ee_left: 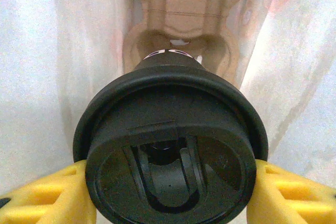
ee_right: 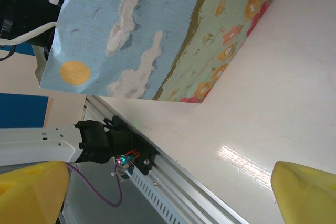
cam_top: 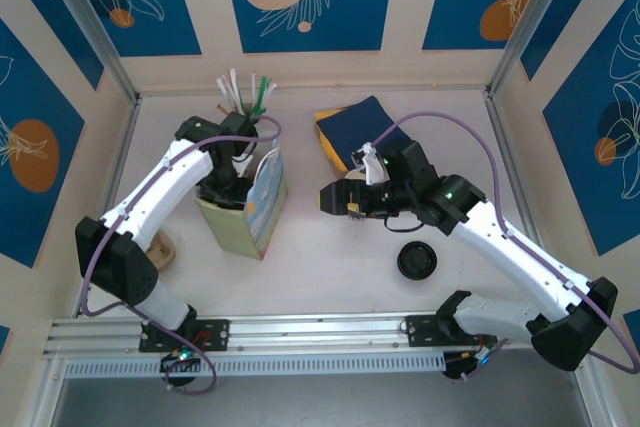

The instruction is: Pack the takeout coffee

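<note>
The left hand point(ee_left: 168, 195) is down inside the printed paper bag point(cam_top: 262, 202), gripping the takeout coffee point(ee_left: 170, 129) at its black lid, above a pulp cup carrier point(ee_left: 184, 9). The right hand point(cam_top: 340, 199) hangs wide open beside the bag, over the tabletop point(cam_top: 330, 267).

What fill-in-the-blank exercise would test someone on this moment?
1. The left gripper clamps the takeout coffee inside the paper ____.
2. The right gripper hovers with its jaws ____.
3. The loose lid lying on the table is ____ in colour.
Missing words: bag; open; black.
</note>
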